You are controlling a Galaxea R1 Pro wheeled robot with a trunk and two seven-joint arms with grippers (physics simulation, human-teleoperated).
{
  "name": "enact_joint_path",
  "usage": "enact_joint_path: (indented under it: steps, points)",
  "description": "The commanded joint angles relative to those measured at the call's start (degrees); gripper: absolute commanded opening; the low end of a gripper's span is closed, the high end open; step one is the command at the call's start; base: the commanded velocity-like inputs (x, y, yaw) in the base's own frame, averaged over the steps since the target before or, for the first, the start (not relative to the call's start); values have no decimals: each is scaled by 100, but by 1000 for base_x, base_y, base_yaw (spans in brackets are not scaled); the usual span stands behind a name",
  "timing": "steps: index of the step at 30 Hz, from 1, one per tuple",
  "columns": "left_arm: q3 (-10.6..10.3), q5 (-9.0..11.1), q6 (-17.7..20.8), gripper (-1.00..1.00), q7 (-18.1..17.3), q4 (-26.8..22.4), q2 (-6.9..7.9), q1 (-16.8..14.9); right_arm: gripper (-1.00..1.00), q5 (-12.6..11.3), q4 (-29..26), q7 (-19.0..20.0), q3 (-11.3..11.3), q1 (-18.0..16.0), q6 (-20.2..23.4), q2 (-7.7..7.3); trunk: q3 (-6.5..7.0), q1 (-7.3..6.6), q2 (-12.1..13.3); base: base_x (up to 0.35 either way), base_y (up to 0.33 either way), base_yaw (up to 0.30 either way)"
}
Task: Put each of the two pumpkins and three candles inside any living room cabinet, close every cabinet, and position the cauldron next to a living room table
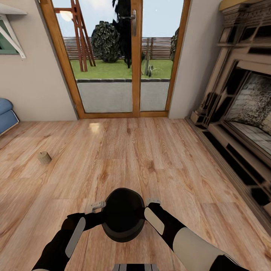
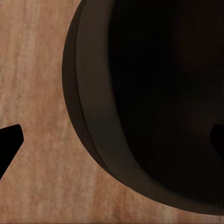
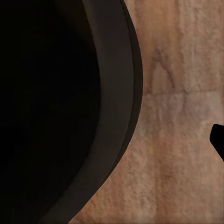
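Head view. Your cauldron (image 1: 123,219) sits low in the frame at about 6 o'clock, between your two forearms. It is a squat, round, matte black pot with a wide mouth turned up toward the camera; the inside reads uniformly dark. Your left gripper (image 1: 98,206) is at the pot's 9–10 o'clock edge and your right gripper (image 1: 152,202) at its 2–3 o'clock edge, each pale fingertip touching or just beside the rim. One candle (image 1: 44,157), a short beige cylinder, stands on the wooden floor (image 1: 150,158) at about 10 o'clock from the pot, well apart from it. A glazed wooden door (image 1: 124,60) lies at 12 o'clock, a fireplace surround (image 1: 241,105) at 2–3 o'clock, and a blue seat edge (image 1: 6,114) at 9 o'clock.

Left wrist view. The cauldron's thick dark rim (image 2: 100,140) curves across the frame over wood grain. One black finger (image 2: 9,142) lies outside the wall, apart from it; the other tip shows against the dark interior. Your left fingers are spread wide, straddling the wall; contact cannot be confirmed.

Right wrist view. The same rim band (image 3: 122,116) arcs past, black interior on one side, floor on the other. One finger (image 3: 218,140) is outside the wall, well clear of it. Whether your right fingers are spread or clamped cannot be told here.
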Motion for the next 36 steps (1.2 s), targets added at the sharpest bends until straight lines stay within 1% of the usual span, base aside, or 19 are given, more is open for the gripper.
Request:
enact_joint_path:
  steps: [1, 3, 5, 7, 20, 22, 25, 29, 30, 36]
  points:
    - [1, 0, -4, 100, 0, 0, 0, 0, 100, 0, 0, -1, 0, 0, 0, 0, 0, 0, 0, 0, 0, 0]
    - [-2, 0, -47, 100, 0, 3, 0, 0, 100, 0, 0, -3, 0, 1, -3, 0, 0, 0, 0, 0, 0, 0]
    - [-11, 0, -167, 100, 0, 1, 0, 0, 100, 0, 0, 0, 0, 1, -7, 0, -44, 5, -3, 0, 0, 0]
    - [-13, 0, -200, 100, -2, 2, 0, 0, 100, 0, 0, 1, 0, 2, -8, 0, -89, 10, -5, 0, 0, 0]
    - [-20, 0, -240, 100, -9, 1, 0, 0, 100, 9, 0, 3, 0, 3, -19, 0, -89, 10, -5, 0, 0, 0]
    - [-17, 0, -241, 100, -9, 0, 0, 0, 100, 9, 0, 3, 11, 6, -54, 0, -133, 15, -8, 0, 0, 0]
    - [-21, 0, -241, 100, -9, 1, 0, 0, 100, 9, 0, 3, 123, 5, -173, 0, -199, 23, -12, 0, 0, 0]
    - [-23, 0, -241, 100, -9, 1, 0, 0, 100, 9, 0, 3, 364, 1, -318, 0, -288, 34, -17, 0, 0, 0]
    - [-23, 0, -241, 100, -9, 0, 0, 0, 100, 9, 0, 3, 401, 1, -359, 0, -288, 34, -17, 0, 0, 0]
    - [-23, 0, -241, 100, -9, 0, 0, 0, 100, 9, 0, 3, 463, 0, -423, 0, -288, 34, -17, 0, 0, 0]
